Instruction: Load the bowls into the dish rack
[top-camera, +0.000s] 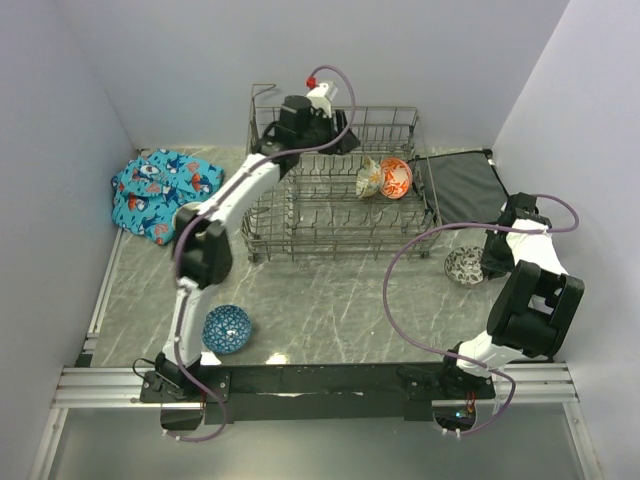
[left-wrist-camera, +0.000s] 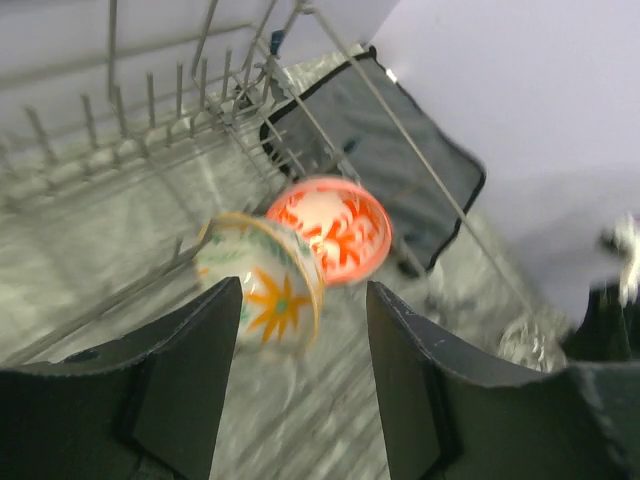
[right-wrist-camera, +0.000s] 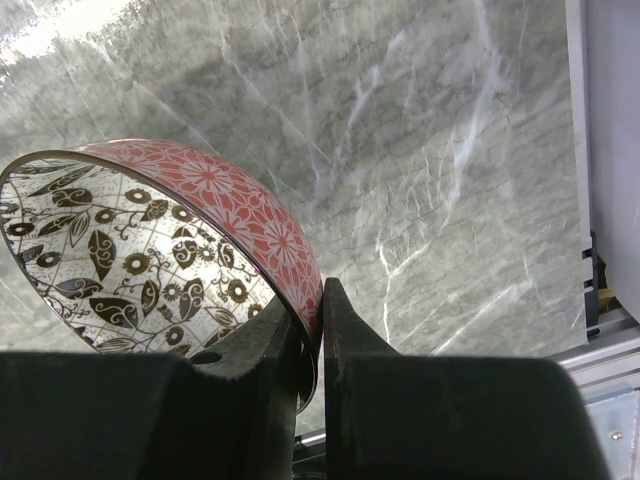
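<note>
The grey wire dish rack (top-camera: 300, 215) stands at the back middle. Inside its right end, a cream bowl with orange leaves (top-camera: 369, 178) (left-wrist-camera: 262, 280) and an orange-red bowl (top-camera: 396, 177) (left-wrist-camera: 335, 228) rest on edge side by side. My left gripper (top-camera: 345, 142) (left-wrist-camera: 300, 330) hovers over the rack, open and empty, a little short of the cream bowl. My right gripper (top-camera: 490, 262) (right-wrist-camera: 320, 300) is shut on the rim of a bowl (top-camera: 466, 266) (right-wrist-camera: 150, 240), speckled black-and-white inside and red outside, just over the table at the right. A blue patterned bowl (top-camera: 227, 328) sits near the left arm's base.
A flat dark grey mat (top-camera: 462, 187) (left-wrist-camera: 400, 170) lies right of the rack. A crumpled blue patterned cloth (top-camera: 160, 192) lies at the back left. Walls close in the left, back and right sides. A metal rail (top-camera: 320, 385) runs along the near edge.
</note>
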